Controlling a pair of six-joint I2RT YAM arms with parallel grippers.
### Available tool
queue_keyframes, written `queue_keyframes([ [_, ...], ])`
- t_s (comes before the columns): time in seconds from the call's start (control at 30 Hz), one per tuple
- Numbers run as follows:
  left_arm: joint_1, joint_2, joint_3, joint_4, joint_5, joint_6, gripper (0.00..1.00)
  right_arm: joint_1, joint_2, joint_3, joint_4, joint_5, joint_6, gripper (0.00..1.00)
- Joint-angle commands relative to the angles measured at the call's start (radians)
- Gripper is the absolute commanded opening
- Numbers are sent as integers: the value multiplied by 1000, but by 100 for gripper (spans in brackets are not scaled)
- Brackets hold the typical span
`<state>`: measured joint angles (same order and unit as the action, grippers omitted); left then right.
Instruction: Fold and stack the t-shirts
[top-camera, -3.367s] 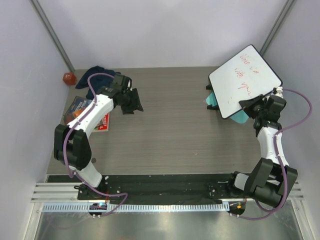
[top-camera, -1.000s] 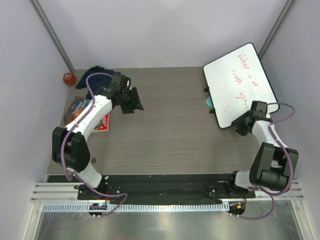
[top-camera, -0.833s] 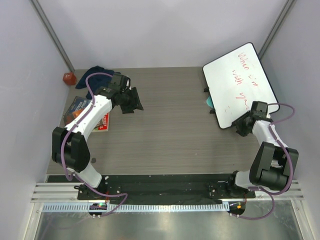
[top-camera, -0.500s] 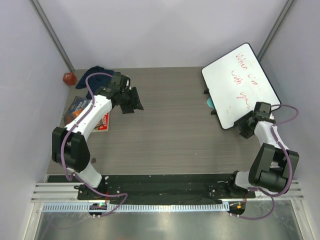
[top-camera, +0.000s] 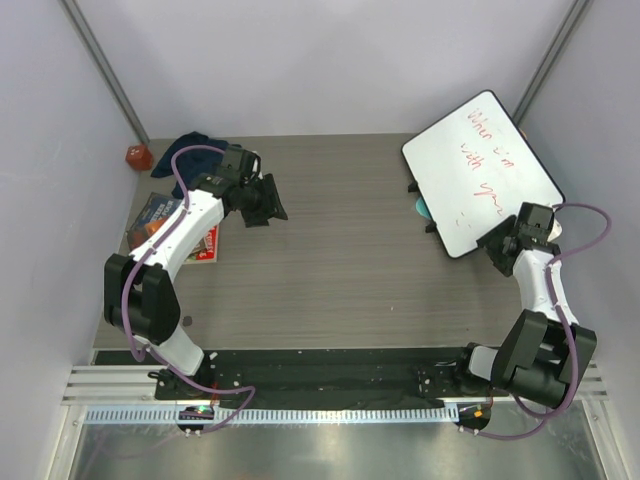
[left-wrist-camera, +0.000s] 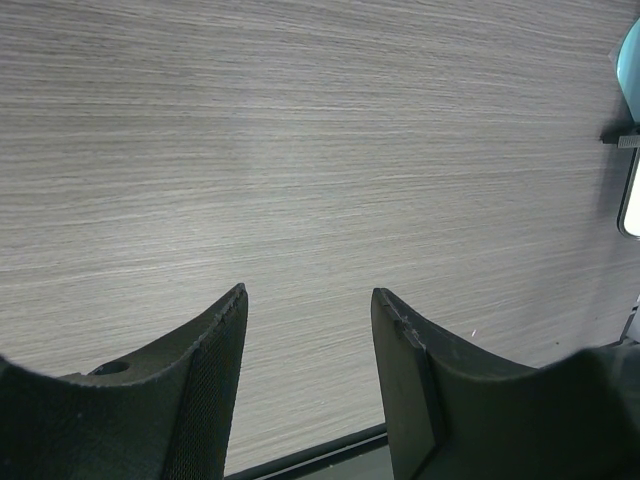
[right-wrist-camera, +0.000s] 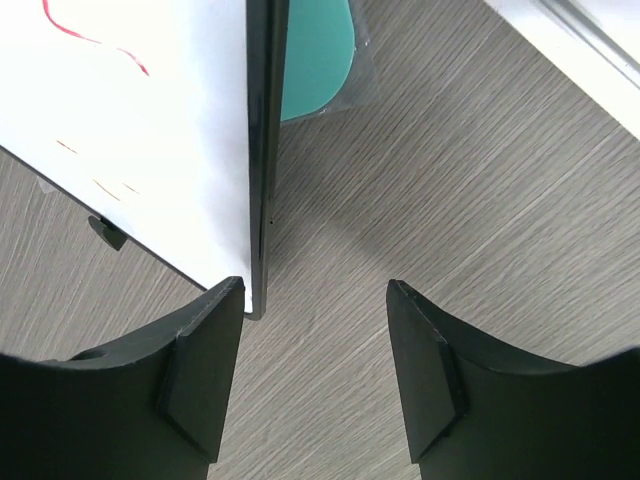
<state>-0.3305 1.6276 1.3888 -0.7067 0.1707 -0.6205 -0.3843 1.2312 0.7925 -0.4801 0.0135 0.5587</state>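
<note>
Both claws open, shirts in the corner
My left claw (left-wrist-camera: 310, 295) hangs half open over the table (left-wrist-camera: 300, 140) and holds nothing. My right claw (right-wrist-camera: 315, 285) is open too, right at the board (right-wrist-camera: 130, 120) corner. The blue shirts (top-camera: 192, 146) lie bunched far back on the left.

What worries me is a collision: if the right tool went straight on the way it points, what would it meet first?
Probably the whiteboard: its dark edge lies just ahead of the open right tool, close beside one finger. Beyond is a teal board; heights are unclear.
</note>
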Motion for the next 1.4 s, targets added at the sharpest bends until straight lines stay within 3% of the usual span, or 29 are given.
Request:
queue_keyframes([
  [0.0,7,-9,1,32,26,1,54,-7,-41,28,35,40,-14,64],
  [0.4,7,-8,-2,32,26,2,54,-28,-7,-19,244,0,30,67],
  [0.9,7,14,1,35,32,-1,54,-122,123,-42,504,-214,55,71],
  [1.07,7,20,3,36,35,-2,54,-123,279,43,612,-320,92,45],
  [1.17,7,20,0,36,35,-1,53,-123,370,117,620,-383,113,25],
  [1.2,7,21,-1,36,33,-1,54,-123,381,129,621,-386,116,13],
  [1.3,7,26,-1,36,36,-2,54,-123,401,166,609,-382,112,1],
  [1.37,7,31,-1,39,38,-7,54,-123,410,185,580,-368,87,1],
])
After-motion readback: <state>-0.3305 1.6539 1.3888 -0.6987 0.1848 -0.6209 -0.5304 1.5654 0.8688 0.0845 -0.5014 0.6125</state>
